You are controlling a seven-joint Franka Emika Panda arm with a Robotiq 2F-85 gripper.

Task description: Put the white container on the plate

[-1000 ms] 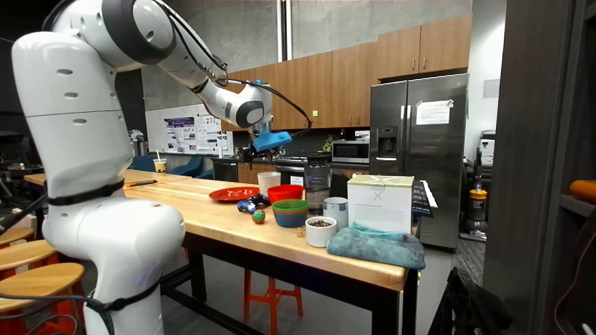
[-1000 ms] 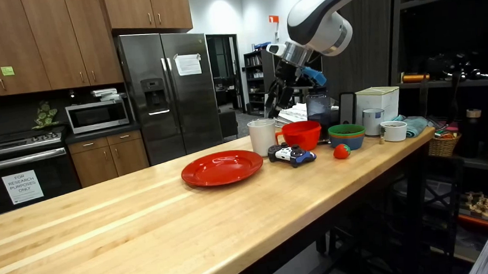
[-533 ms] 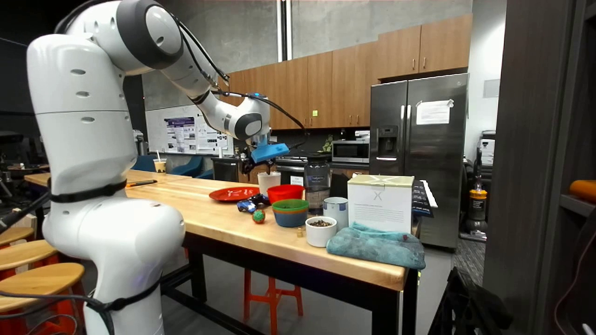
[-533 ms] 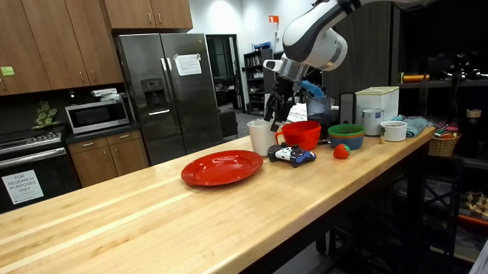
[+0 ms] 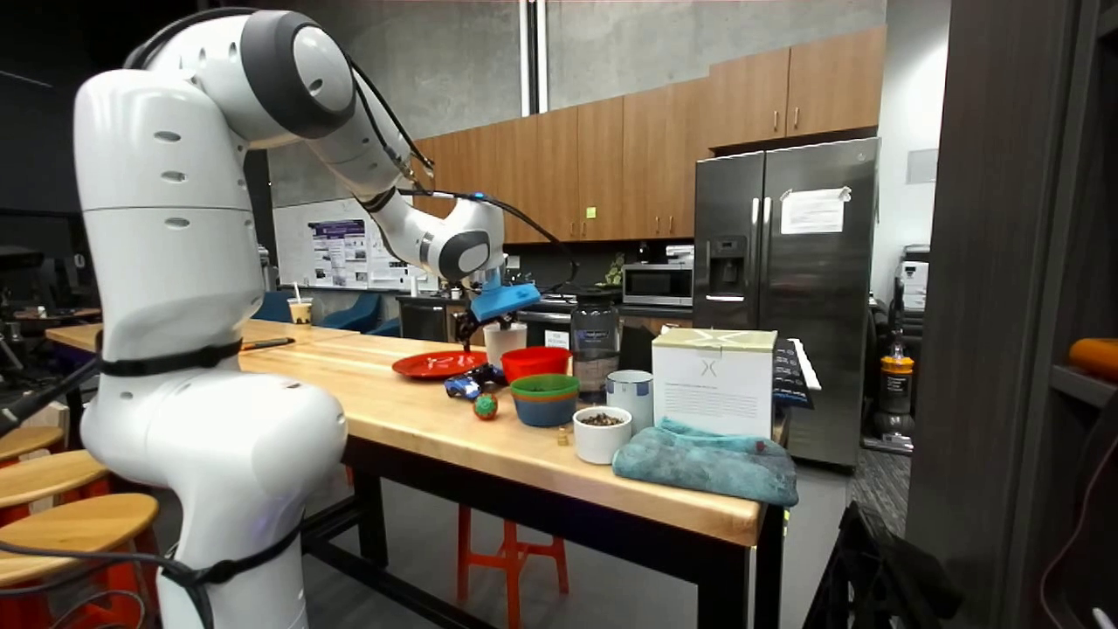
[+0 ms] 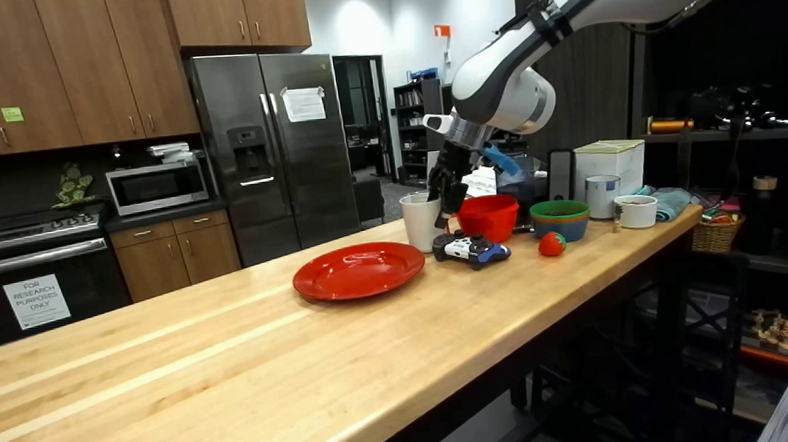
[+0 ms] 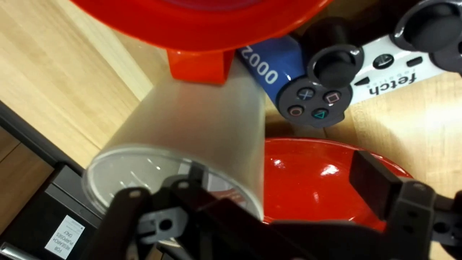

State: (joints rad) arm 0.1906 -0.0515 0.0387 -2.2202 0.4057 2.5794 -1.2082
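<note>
The white container (image 6: 417,228) is a plain white cup standing upright on the table, also seen in an exterior view (image 5: 515,341). The round red plate (image 6: 359,273) lies flat and bare beside it. It shows in an exterior view (image 5: 432,366) too. In the wrist view, the cup (image 7: 202,119) is tilted in the picture and empty inside, with the plate (image 7: 303,187) behind it. My gripper (image 7: 285,178) is open at the cup's mouth. One finger shows within the rim; the other is outside, apart from the wall. The gripper (image 6: 439,207) is down at the cup's rim.
A red bowl with a handle (image 7: 202,32) stands right against the cup. A game controller (image 6: 469,249) lies in front of both. A toy strawberry (image 6: 552,244), stacked bowls (image 6: 560,223), a dark bottle (image 5: 596,341), a patterned mug (image 5: 631,397) and a white box (image 5: 712,384) stand further along.
My gripper has come down from above the cup to its rim, with one finger passing outside it. The cup and plate have not moved.
</note>
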